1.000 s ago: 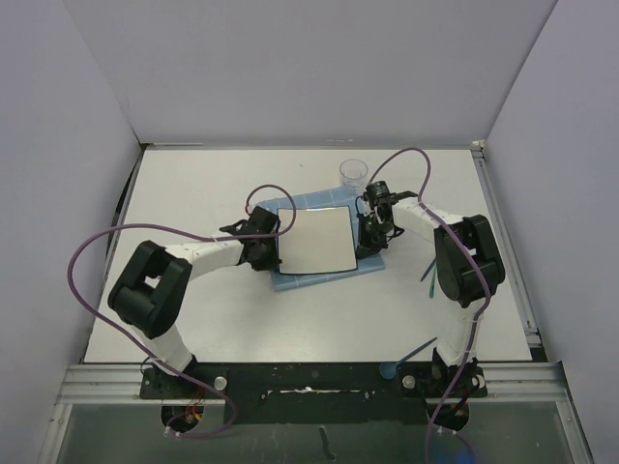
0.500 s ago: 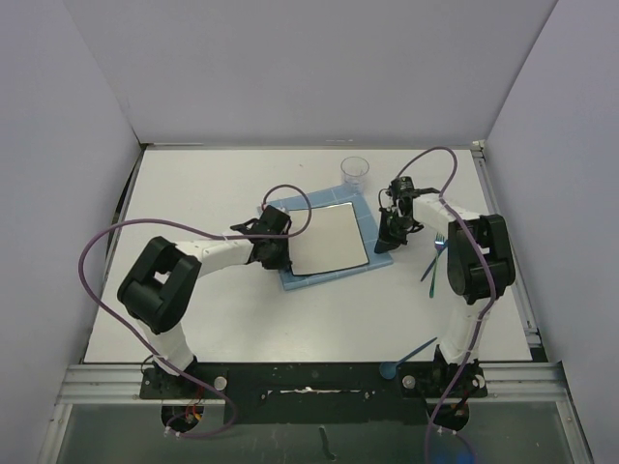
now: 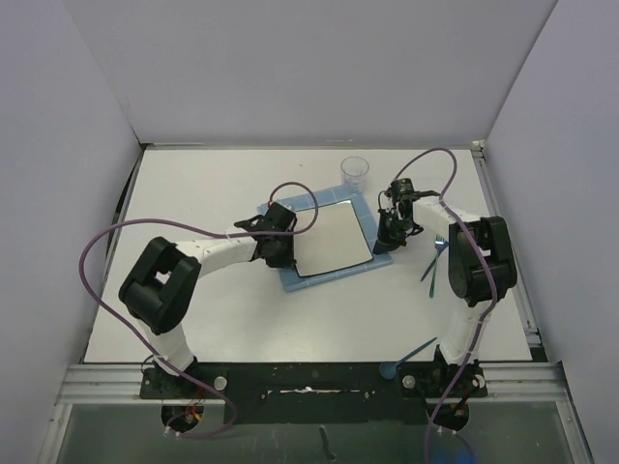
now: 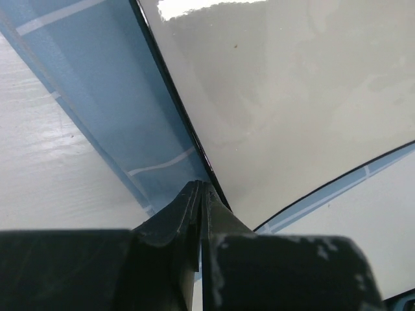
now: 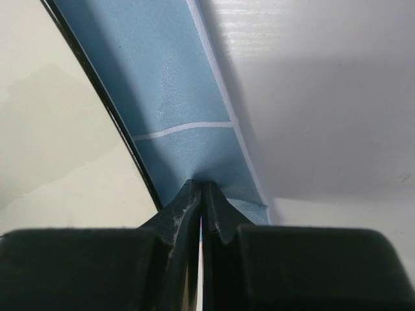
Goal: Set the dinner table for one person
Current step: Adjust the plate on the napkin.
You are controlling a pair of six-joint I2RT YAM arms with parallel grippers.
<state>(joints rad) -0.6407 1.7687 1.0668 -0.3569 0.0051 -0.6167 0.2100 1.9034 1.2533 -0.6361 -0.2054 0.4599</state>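
On the white dinner table [image 3: 193,309] lies a blue placemat [image 3: 293,280] with a square white dark-rimmed plate [image 3: 334,239] on it. My left gripper [image 3: 281,253] is shut, pushing against the plate's left rim. In the left wrist view its jaws [image 4: 201,189] meet where the placemat [image 4: 110,97] borders the plate [image 4: 292,97]. My right gripper [image 3: 389,235] is shut on the placemat's right edge. The right wrist view shows the jaws [image 5: 201,186] pinching the placemat [image 5: 168,84], whose edge is lifted slightly, beside the plate [image 5: 58,129].
A clear plastic cup [image 3: 355,171] stands just behind the placemat's far corner. A fork with a teal handle [image 3: 434,257] lies right of my right gripper, partly under the arm. A blue utensil [image 3: 407,356] lies near the right arm's base. Grey walls enclose the table.
My right gripper, still shut on the placemat, has dragged it to the right, and my left has pushed the plate to the right and turned it slightly. More of the fork has come into view beside the right arm.
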